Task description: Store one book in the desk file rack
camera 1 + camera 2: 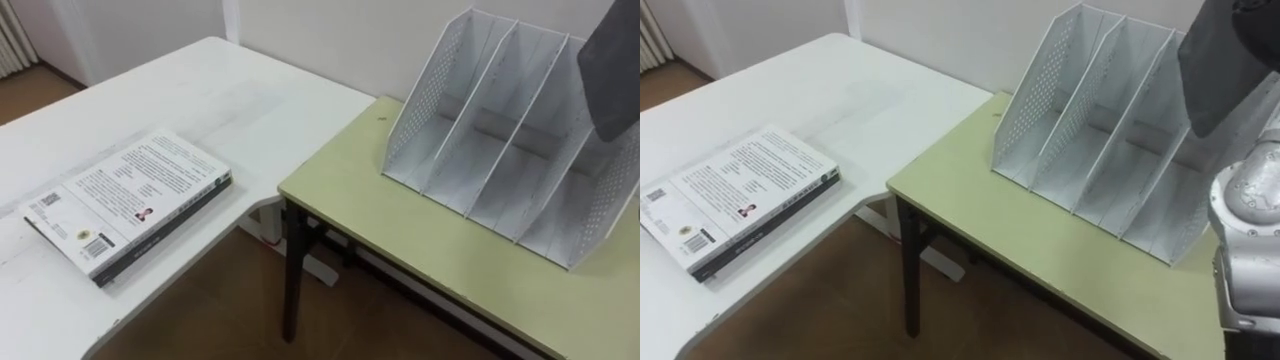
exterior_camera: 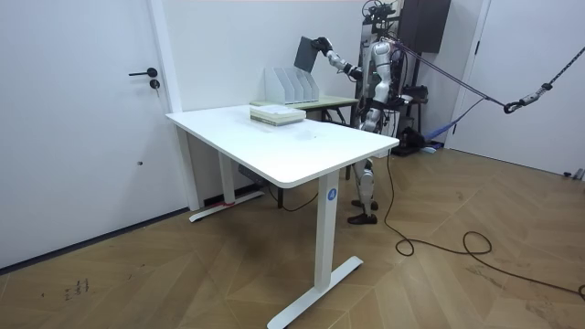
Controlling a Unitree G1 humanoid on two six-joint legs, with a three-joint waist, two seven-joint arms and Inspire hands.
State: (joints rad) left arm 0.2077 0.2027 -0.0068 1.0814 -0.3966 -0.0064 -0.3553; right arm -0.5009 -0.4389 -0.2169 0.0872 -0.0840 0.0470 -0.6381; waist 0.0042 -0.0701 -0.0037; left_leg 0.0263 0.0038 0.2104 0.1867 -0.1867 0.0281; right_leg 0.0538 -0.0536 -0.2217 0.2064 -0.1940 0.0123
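Note:
A white perforated file rack (image 1: 500, 130) with four upright slots stands on the yellow-green desk (image 1: 400, 230), all slots empty. A dark grey book (image 1: 612, 70) hangs tilted above the rack's right end, clear of the slots. In the room view my right hand (image 2: 323, 43) is shut on this book's (image 2: 306, 52) upper edge, arm stretched toward the rack (image 2: 291, 85). My left hand (image 2: 365, 111) hangs low beside my body. One more book lies flat on the white table.
The white table (image 1: 240, 100) meets the yellow-green desk at a corner, with a floor gap below. I stand at the desk's side, at the room view's right. A wall runs right behind the rack. A white door (image 2: 82, 110) is at the room view's left.

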